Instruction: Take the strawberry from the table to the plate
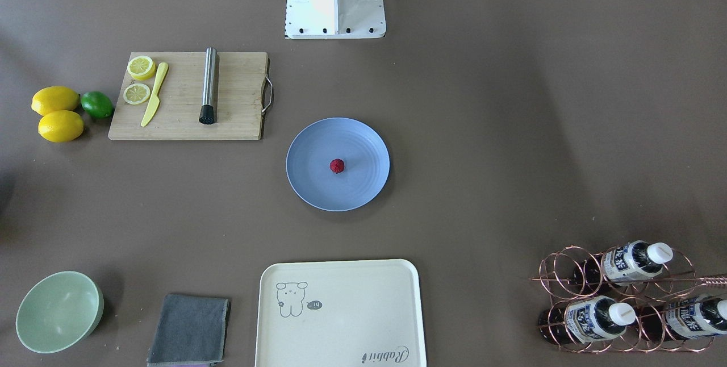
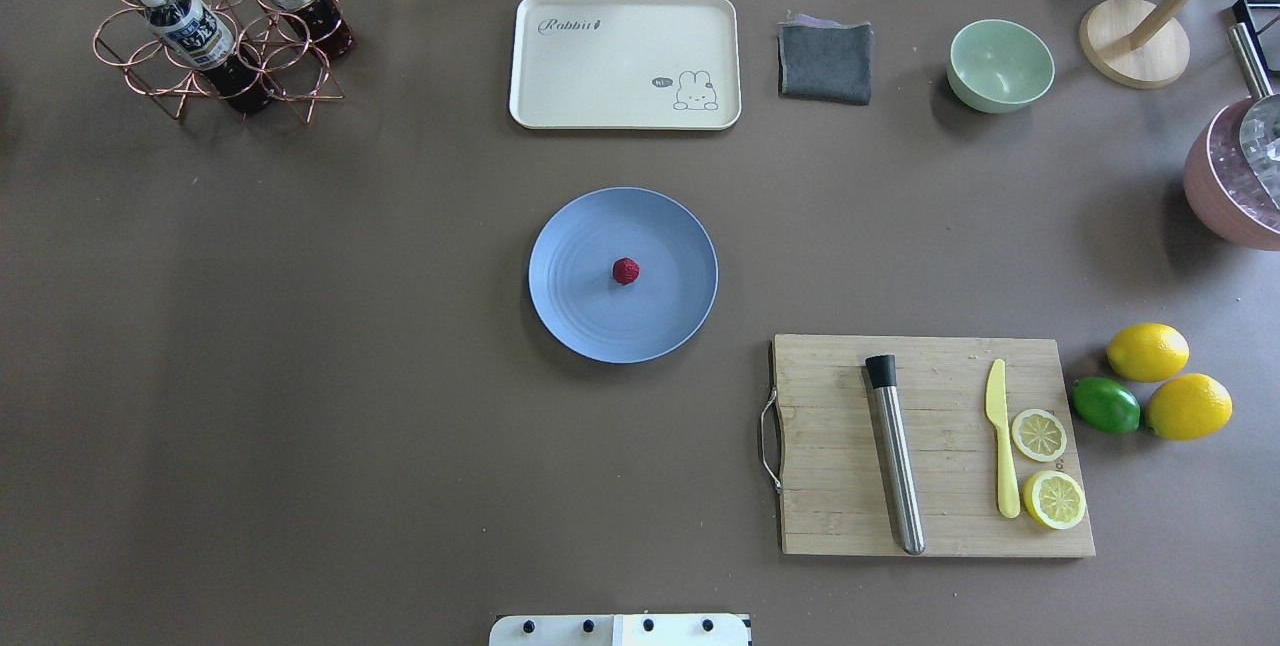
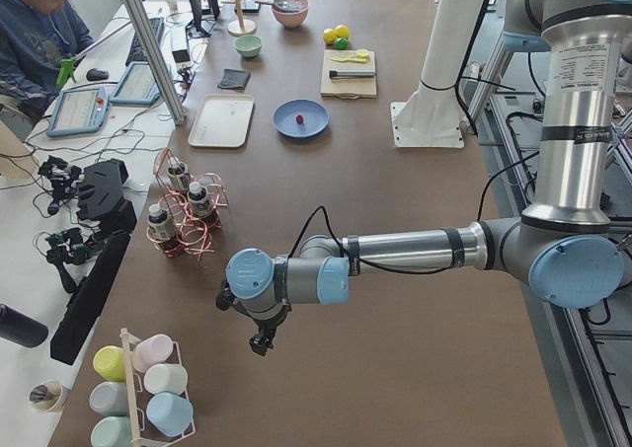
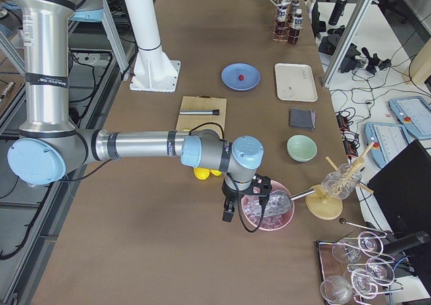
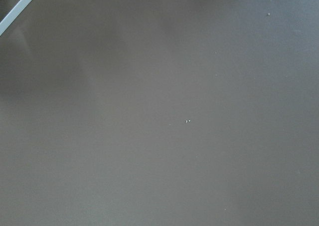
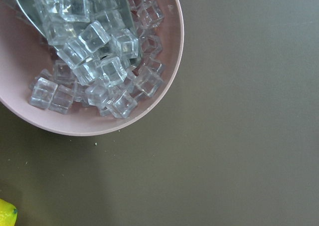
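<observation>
The small dark-red strawberry [image 1: 337, 166] [image 2: 626, 271] lies at the middle of the round light-blue plate [image 1: 318, 145] [image 2: 580, 246], which sits mid-table [image 1: 511, 128]. Neither gripper is near it. My left gripper [image 3: 259, 343] hangs over bare table at the far left end, seen only from the side, so I cannot tell whether it is open or shut. My right gripper [image 4: 229, 214] hovers beside a pink bowl of ice cubes [image 4: 269, 211] [image 6: 94, 61] at the right end; I cannot tell its state either. The left wrist view holds bare table and a white rack's edge.
A wooden cutting board [image 2: 940, 516] carries a steel muddler, a yellow knife and lemon slices, with two lemons and a lime [image 2: 1105, 404] beside it. A cream tray [image 2: 625, 61], grey cloth, mint-green bowl [image 2: 1000, 64] and copper bottle rack [image 2: 215, 36] line the far edge. A person sits at a side desk [image 3: 39, 33].
</observation>
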Tool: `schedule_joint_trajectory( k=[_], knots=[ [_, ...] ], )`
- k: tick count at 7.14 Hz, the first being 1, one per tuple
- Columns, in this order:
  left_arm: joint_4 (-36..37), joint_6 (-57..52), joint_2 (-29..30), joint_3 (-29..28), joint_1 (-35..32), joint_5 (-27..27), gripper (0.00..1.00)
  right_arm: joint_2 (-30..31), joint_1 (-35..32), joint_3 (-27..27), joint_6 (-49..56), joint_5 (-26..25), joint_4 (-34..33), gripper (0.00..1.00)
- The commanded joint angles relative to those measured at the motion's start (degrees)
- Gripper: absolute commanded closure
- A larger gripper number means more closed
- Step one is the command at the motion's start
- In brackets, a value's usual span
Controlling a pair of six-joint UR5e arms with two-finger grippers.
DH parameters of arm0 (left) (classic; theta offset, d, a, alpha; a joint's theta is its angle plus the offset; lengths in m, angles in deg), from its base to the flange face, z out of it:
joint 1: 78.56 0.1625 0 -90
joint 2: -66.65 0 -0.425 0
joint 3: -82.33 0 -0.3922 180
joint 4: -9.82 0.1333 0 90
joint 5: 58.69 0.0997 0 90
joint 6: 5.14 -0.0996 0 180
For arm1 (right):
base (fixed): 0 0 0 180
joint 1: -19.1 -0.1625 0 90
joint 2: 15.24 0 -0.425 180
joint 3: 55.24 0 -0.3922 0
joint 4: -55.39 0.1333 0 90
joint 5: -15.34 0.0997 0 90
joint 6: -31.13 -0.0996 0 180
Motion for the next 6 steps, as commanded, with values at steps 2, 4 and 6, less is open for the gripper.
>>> schedule_joint_trajectory(
  k=[2, 4, 6],
  knots=[
    [0.07, -0.07, -0.45, 0.01, -0.01, -0.01, 0.02, 0.00, 0.00, 0.15, 0.06, 0.04, 0.00, 0.00],
    [0.07, 0.02, -0.46, 0.02, 0.08, -0.01, 0.02, -0.09, 0.00, 0.32, 0.15, 0.04, 0.09, 0.00],
    [0.07, 0.11, -0.46, -0.07, 0.08, 0.08, 0.02, 0.00, 0.00, -0.11, 0.06, 0.04, 1.84, 0.00]
  ],
)
